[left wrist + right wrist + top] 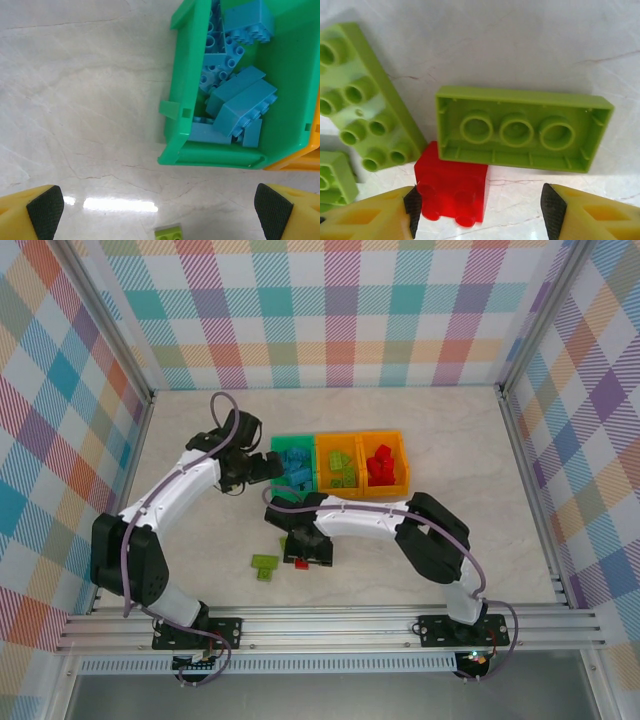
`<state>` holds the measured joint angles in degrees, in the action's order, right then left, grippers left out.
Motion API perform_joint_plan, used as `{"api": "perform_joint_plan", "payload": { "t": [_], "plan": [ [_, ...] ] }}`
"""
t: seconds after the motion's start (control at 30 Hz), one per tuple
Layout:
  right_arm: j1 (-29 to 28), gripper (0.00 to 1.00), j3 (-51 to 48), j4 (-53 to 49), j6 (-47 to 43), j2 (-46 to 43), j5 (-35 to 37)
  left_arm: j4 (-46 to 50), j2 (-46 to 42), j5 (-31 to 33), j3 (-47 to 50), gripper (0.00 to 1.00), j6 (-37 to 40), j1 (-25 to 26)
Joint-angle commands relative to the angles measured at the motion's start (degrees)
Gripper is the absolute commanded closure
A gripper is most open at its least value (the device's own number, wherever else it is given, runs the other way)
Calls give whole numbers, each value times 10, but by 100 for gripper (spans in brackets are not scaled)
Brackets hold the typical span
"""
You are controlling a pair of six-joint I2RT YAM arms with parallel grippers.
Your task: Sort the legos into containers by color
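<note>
Seen from above, the green bin, the middle orange bin and the right orange bin stand touching in one row. They hold blue, lime and red bricks, so each colour has its own place. The left gripper hangs just beside the green bin. The right gripper is low over the loose bricks in front of the row.

In the left wrist view the fingers are wide apart with nothing between them. The blue bricks lie heaped in the green bin, pointing every way.

In the right wrist view the jaws are open too, one on each side of a red brick, probably to take it next. This brick touches an overturned lime brick, hollow side up, whose long axis runs left to right. A lime plate, studs up, lies slanted from upper left to lower right.
</note>
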<state>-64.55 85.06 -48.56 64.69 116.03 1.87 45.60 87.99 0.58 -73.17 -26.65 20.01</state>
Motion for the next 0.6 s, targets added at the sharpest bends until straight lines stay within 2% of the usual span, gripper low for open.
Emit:
{"api": "perform_joint_plan", "payload": {
  "t": [0.0,0.23,0.5,0.57],
  "plan": [
    [-8,35,37,-36,-6,32,12,-9,-21,-12,18,0,11,-14],
    [-10,48,41,-50,-7,51,7,-10,-41,-14,38,0,14,-29],
    [-8,68,15,-59,-3,14,27,-14,-48,-17,49,0,13,-37],
    [-8,69,13,-60,-11,-9,38,-11,-48,-16,50,0,14,-38]
  ]
}}
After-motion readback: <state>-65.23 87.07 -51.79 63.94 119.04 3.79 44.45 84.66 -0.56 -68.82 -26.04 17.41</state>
